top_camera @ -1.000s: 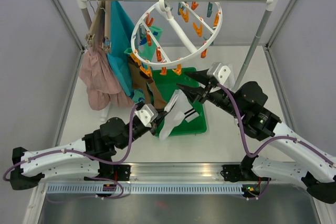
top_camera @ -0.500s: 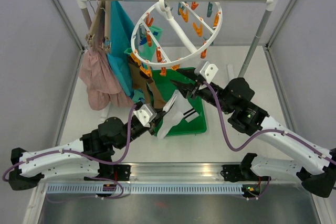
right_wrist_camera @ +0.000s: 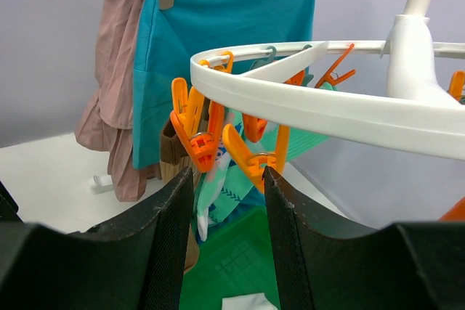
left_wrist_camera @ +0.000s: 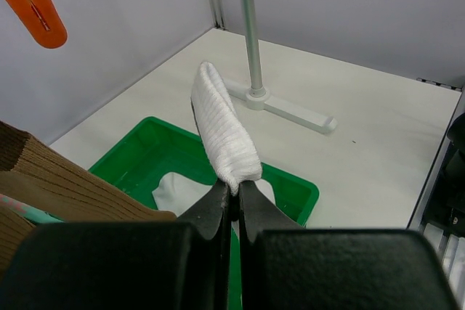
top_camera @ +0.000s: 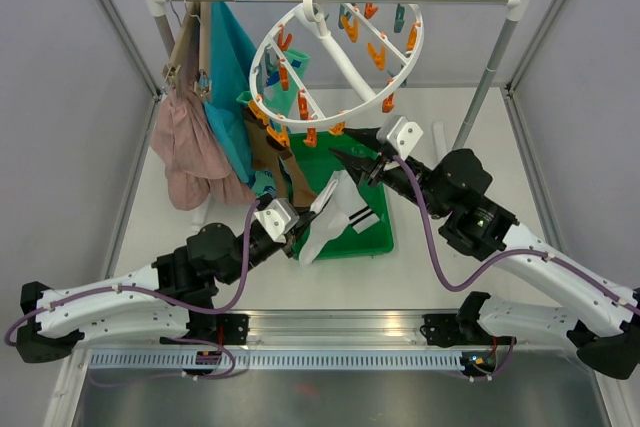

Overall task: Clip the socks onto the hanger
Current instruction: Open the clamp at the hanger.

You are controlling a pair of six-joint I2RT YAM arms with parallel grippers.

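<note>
The round white hanger [top_camera: 335, 47] hangs from the rail, with orange and teal pegs around its ring. A brown sock [top_camera: 270, 152] and a mint patterned sock [right_wrist_camera: 218, 186] are clipped at its left side. My left gripper [left_wrist_camera: 234, 190] is shut on the end of a white sock [left_wrist_camera: 221, 132], which stands up above the green tray [top_camera: 378, 237]. My right gripper [right_wrist_camera: 227, 176] is open just under the ring [right_wrist_camera: 327, 107]. One orange peg [right_wrist_camera: 251, 159] hangs at its right fingertip and another orange peg [right_wrist_camera: 195, 136] above its left one.
A teal garment [top_camera: 230, 77] and a pink garment [top_camera: 190, 147] hang on tan hangers at the rail's left end. The rack's right post [top_camera: 490, 77] slants down behind my right arm, and its foot [left_wrist_camera: 280, 103] lies beyond the tray. More white fabric [left_wrist_camera: 178, 190] lies in the tray.
My right gripper has swung left and up to the orange pegs at the ring's lower edge, its jaws a little narrower. My left gripper stayed in place, still holding the white sock.
</note>
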